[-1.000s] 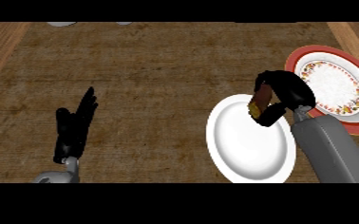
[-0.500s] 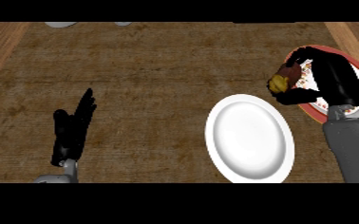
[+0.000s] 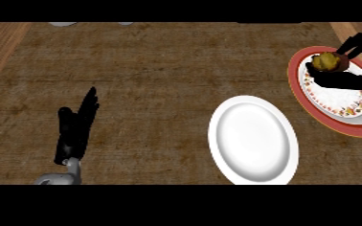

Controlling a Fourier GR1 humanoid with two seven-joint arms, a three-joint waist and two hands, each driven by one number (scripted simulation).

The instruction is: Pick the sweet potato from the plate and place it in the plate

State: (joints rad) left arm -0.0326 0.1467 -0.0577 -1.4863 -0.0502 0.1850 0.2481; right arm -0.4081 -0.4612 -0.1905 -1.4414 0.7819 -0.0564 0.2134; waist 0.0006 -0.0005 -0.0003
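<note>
The small, knobbly yellow-brown sweet potato [image 3: 326, 61] sat over the red-rimmed patterned plate [image 3: 305, 94] at the right edge of the counter, near that plate's far end. The robot's right hand [image 3: 338, 75], black and coming in from the right margin, lay across the plate's white centre with fingers reaching up beside the potato. The hand held the potato, though whether the potato rested on the plate or hung just above it could not be told from this angle.

Just beside and nearer the robot lay the plain white oval plate [image 3: 253, 140], nothing on it, its rim close to the red-rimmed plate's edge without clearly touching.

As a judgement, the step in hand was carrying the held potato over to the patterned plate to set it down there. To do it well, the hand should keep its fingers squarely around the potato's middle rather than its tapered end, since a lumpy, rounded root will likely roll if pinched off-centre. Any lift ought to clear the plate's raised rim before travelling sideways, and the set-down should be low and central so the potato does not roll to the edge.

The left hand [image 3: 76, 128] rested open near the lower left of the brown woven-textured counter [image 3: 155, 76], fingers straight and pointing up, well apart from both plates.
</note>
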